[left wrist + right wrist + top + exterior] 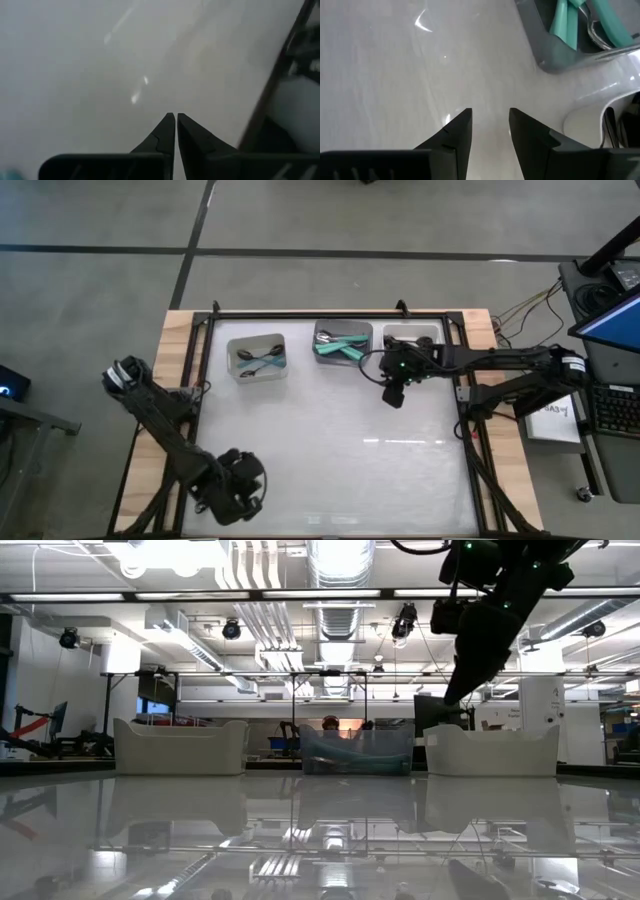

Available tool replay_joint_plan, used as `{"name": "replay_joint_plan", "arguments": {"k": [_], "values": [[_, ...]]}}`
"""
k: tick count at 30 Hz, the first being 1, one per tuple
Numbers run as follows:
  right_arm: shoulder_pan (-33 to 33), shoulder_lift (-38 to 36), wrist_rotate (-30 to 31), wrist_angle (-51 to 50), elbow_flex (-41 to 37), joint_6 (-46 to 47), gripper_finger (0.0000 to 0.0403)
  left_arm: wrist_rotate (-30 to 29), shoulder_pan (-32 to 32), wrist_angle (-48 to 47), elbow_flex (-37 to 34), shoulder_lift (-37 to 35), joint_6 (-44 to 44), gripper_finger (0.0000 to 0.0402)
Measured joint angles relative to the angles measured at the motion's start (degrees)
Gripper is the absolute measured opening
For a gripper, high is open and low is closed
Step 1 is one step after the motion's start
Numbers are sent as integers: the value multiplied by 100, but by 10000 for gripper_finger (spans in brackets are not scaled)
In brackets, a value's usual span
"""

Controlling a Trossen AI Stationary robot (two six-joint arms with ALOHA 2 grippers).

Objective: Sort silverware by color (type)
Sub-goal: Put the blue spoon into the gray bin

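**Teal, silver and black spoons sat sorted in three bins**

Teal-handled spoons [340, 348] lay crossed in the middle bin [343, 329] at the far side of the table [330, 450]. From the right wrist view their green handles [565, 22] leaned against that bin's grey wall, with a shiny bowl beside them. Dark and silvery spoons [259, 361] rested in the left bin [257, 340], which stood a little apart from the middle one. The right bin [425, 332] was mostly hidden under the right arm; black handles [612, 127] showed just inside its white rim. From table height all three bins stood in a row, the middle one tinted green [355, 752], and I could not count the pieces in any of them.

Over the bare, glossy table just in front of the middle and right bins hung the right claw [393, 394], pointing down, its two dark fingers [452, 132] parted and holding nothing. It was clear of the surface and touched neither bin.

Off at the near left corner of the table the left claw [237, 495] was moving quickly, folded back on its arm, its fingers [162, 135] pressed together with only a hairline between the tips, nothing gripped.

Cables and a keyboard [613, 408] lay on a desk beyond the right edge.
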Motion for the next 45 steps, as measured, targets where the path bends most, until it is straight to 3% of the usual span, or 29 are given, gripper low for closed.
{"name": "replay_joint_plan", "arguments": {"k": [11,16,23,31,40,45], "values": [[-2,401,-3,131,-2,-34,121,1911,-424,-981,-17,292,-1489,65],[22,539,-10,191,-2,94,121,1945,-424,-1412,-20,417,-1609,93],[162,633,-24,232,-2,130,121,2156,-642,-2163,-59,526,-2553,114],[184,645,-21,236,-2,130,121,2413,-800,-1930,-358,525,-2961,116],[184,645,0,256,-2,118,121,2560,-817,-653,-1069,472,-3031,116],[185,645,0,282,-2,112,121,2663,-810,-556,-1299,432,-3206,102]]}}
